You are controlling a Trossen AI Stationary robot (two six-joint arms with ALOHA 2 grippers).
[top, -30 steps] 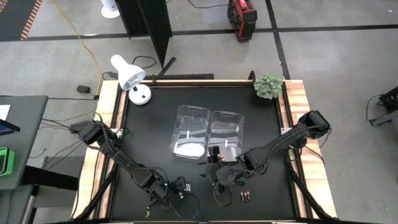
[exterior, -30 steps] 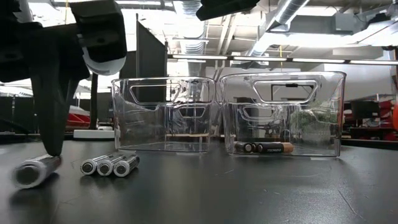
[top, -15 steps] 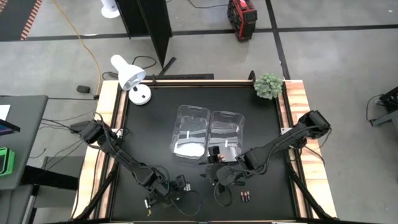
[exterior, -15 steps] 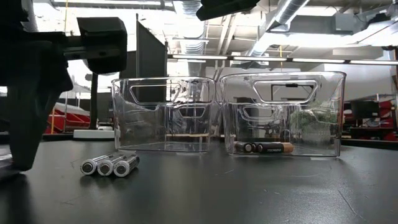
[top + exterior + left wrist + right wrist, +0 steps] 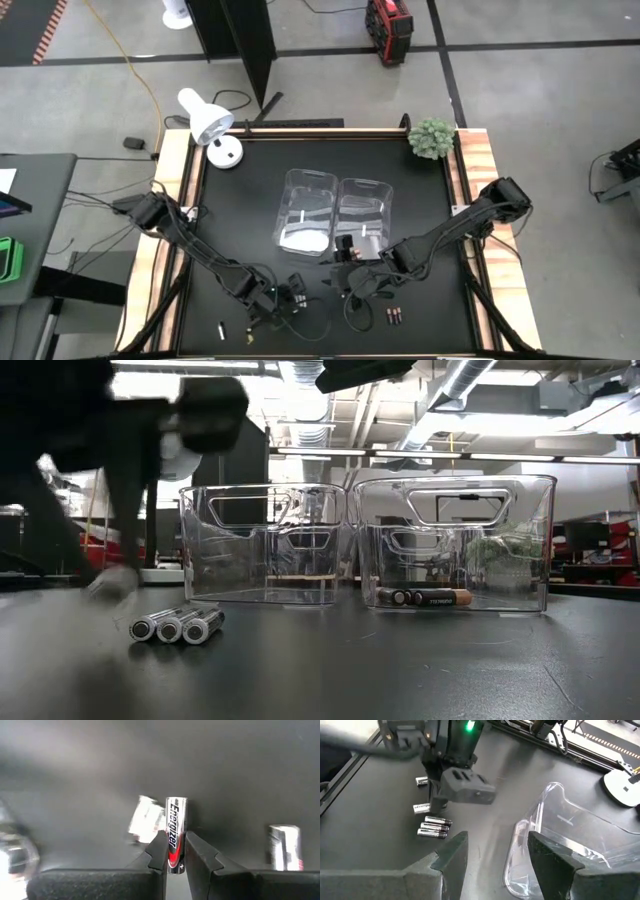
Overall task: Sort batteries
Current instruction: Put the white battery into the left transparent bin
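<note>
**Desk:** What does the left arm have?

**Photographer:** The left end effector point(image 5: 172, 851) is pinched on one silver battery point(image 5: 175, 832), gripping only its lower end between the two fingers point(image 5: 159, 851); the rest stands clear above them. In the high view it sits low over the dark surface point(image 5: 230, 200) near the front edge.

**Desk:** The risk?

**Photographer:** A thin hold on a smooth cylinder. A quick swing toward the left bin point(image 5: 307, 210) could tip the cell out or let it slip. Loose batteries point(image 5: 434, 827) also lie just beside that arm, and two more point(image 5: 233, 332) lie near the front edge; a low sweep could send them rolling off the surface.

**Desk:** And the bins?

**Photographer:** Their clear walls stand tall in the low view. Too low a carry would knock the rim. The right bin point(image 5: 452, 540) already holds dark cells with copper ends point(image 5: 425, 598), so a drop there would be a missort.

**Desk:** The other arm?

**Photographer:** The right end effector point(image 5: 492, 851) waits with fingers spread, empty, near the bins.
</note>
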